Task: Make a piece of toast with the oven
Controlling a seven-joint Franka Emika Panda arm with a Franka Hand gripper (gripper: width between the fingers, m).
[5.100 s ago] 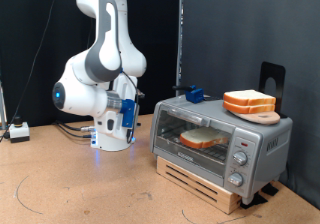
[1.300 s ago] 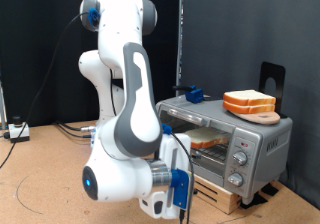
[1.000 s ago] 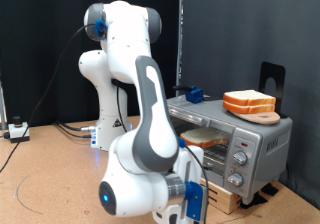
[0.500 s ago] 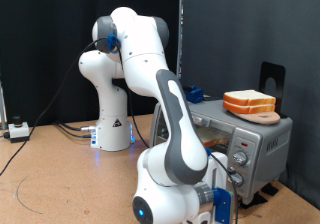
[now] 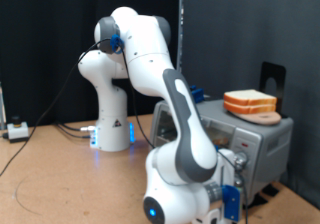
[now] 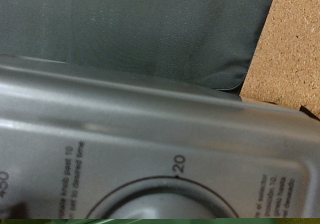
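Observation:
The silver-grey oven (image 5: 262, 136) stands at the exterior view's right on a wooden pallet. My arm reaches across its glass door, so the piece of toast inside is hidden. My gripper (image 5: 231, 192) hangs low in front of the oven's knob panel (image 5: 240, 162); its fingers do not show clearly. The wrist view is filled by the oven's panel (image 6: 120, 114) at very close range, with the top arc of a round timer knob (image 6: 150, 199) and a "20" mark. No fingers show there. A stack of matching bread slices (image 5: 250, 102) lies on top of the oven.
A black stand (image 5: 272, 79) rises behind the oven. The robot's base (image 5: 113, 132) is at the back centre, with cables and a small white box (image 5: 17, 131) at the exterior view's left. The cork tabletop (image 5: 60, 184) spreads out in front.
The arm has swung from beside its base down and to the exterior view's right. The hand has come in front of the oven's knobs and now blocks the door.

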